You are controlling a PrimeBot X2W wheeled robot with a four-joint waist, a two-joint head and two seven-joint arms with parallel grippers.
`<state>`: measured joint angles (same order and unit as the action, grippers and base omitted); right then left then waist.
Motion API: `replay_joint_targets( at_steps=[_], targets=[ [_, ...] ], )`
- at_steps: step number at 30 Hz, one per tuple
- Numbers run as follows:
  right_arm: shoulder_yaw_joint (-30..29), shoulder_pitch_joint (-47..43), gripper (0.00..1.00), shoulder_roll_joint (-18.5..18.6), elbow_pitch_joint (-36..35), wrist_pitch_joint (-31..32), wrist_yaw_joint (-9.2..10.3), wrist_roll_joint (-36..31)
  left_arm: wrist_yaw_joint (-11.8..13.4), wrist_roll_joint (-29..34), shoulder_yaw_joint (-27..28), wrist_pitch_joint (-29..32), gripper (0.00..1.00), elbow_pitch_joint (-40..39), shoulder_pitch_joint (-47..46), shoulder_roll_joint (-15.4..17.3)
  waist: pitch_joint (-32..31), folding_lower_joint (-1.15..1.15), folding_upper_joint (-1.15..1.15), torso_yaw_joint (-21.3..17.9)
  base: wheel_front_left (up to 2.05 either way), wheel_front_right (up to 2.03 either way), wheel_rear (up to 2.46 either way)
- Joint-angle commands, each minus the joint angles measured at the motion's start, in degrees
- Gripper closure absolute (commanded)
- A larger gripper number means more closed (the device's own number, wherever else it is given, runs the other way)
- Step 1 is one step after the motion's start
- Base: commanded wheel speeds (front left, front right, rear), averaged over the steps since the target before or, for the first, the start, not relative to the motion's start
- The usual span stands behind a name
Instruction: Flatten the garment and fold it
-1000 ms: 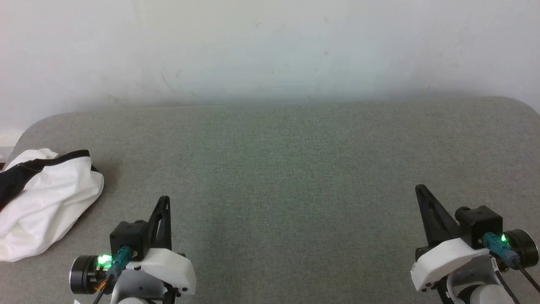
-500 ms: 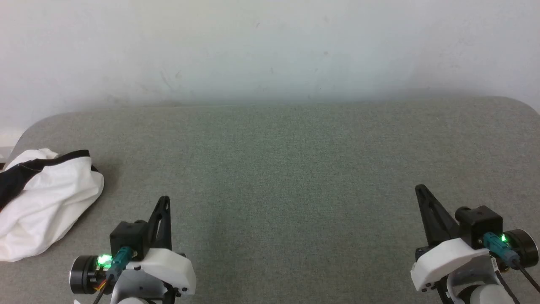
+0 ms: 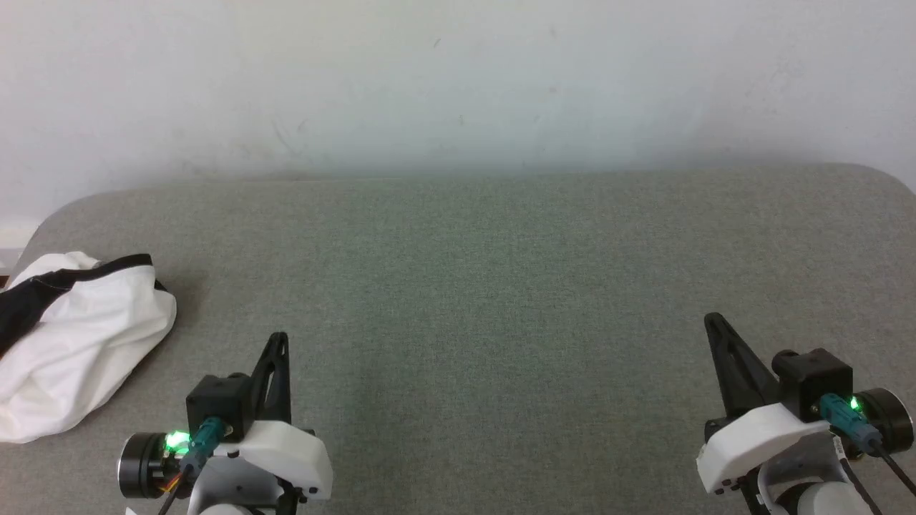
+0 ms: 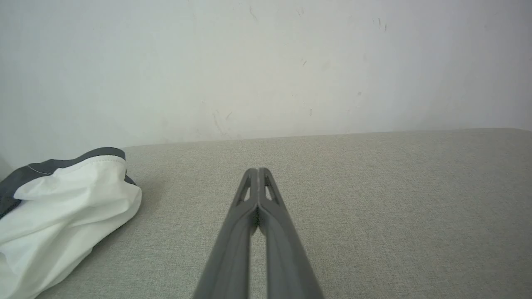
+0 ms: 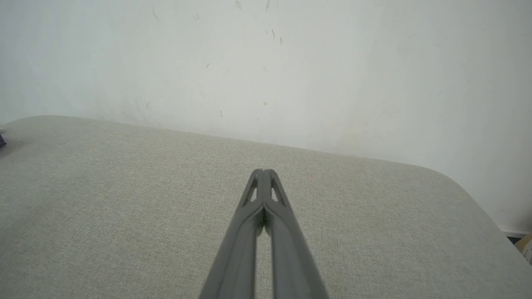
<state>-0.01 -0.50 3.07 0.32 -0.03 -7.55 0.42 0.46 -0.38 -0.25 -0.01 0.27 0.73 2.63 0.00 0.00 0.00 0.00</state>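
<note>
Grey woven cloth covers the bench (image 3: 501, 286), which has rounded far corners and meets a pale, lightly scuffed wall (image 3: 458, 86) at the back. The garment (image 3: 79, 343) lies crumpled in a loose heap at the bench's left edge, partly cut off by the border of the head view. It is mostly white fabric in soft folds, with a black band along its upper side and a black patch at its far left. It is neither spread flat nor folded.

The left pincer (image 3: 279, 342) sits at the lower left of the head view, near the garment on its right and apart from it, with bare bench between them. Its two dark fingers are pressed together into one narrow blade pointing toward the wall, with nothing held between them. In the left wrist view, the left pincer (image 4: 258, 172) has its tips meeting above the cloth surface. The garment (image 4: 62, 224) lies off to the left there, its dark edge uppermost and white folds below, throwing a small shadow onto the bench beside it.

The right pincer (image 3: 712, 322) is at the lower right of the head view, well apart from the garment, across the width of the bench. Its fingers are also drawn together and empty. In the right wrist view, the right pincer (image 5: 263, 173) has its tips touching above the bench, with the bench's rounded right-hand corner beyond and the wall behind. A green light (image 3: 172, 440) glows on each wrist housing.
</note>
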Motion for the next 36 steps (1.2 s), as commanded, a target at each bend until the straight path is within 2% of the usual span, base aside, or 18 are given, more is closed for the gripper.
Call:
replay_joint_targets(
  at_steps=[1,4,5,24,36],
  targets=[
    [0.01,0.50,1.00,-0.19,-0.32,0.03,0.06,-0.42,-0.46,0.38,0.25,0.01,1.00,-0.27,-0.73,0.25,0.00,0.00,0.00,0.00,0.00,0.00,0.00],
    [0.01,0.50,1.00,-0.19,-0.32,0.03,0.06,-0.42,-0.46,0.38,0.25,0.01,1.00,-0.27,-0.73,0.25,0.00,0.00,0.00,0.00,0.00,0.00,0.00],
    [0.00,0.00,0.00,0.00,0.00,-0.01,0.00,0.01,0.00,0.00,0.00,-0.01,0.00,0.00,0.00,0.00,0.00,0.00,0.00,0.00,0.00,0.00,0.00],
    [-0.62,0.30,0.00,0.01,0.78,-1.94,0.01,1.48,0.37,-1.33,-0.49,-1.94,0.00,0.62,0.16,-0.03,0.22,0.00,0.00,0.19,0.00,0.00,0.00],
    [-0.13,0.21,0.00,-0.01,0.68,-3.37,0.01,2.15,0.72,-2.14,-0.27,-3.38,0.00,0.73,0.59,0.00,0.03,0.00,0.00,2.01,0.00,0.00,0.00]
  ],
)
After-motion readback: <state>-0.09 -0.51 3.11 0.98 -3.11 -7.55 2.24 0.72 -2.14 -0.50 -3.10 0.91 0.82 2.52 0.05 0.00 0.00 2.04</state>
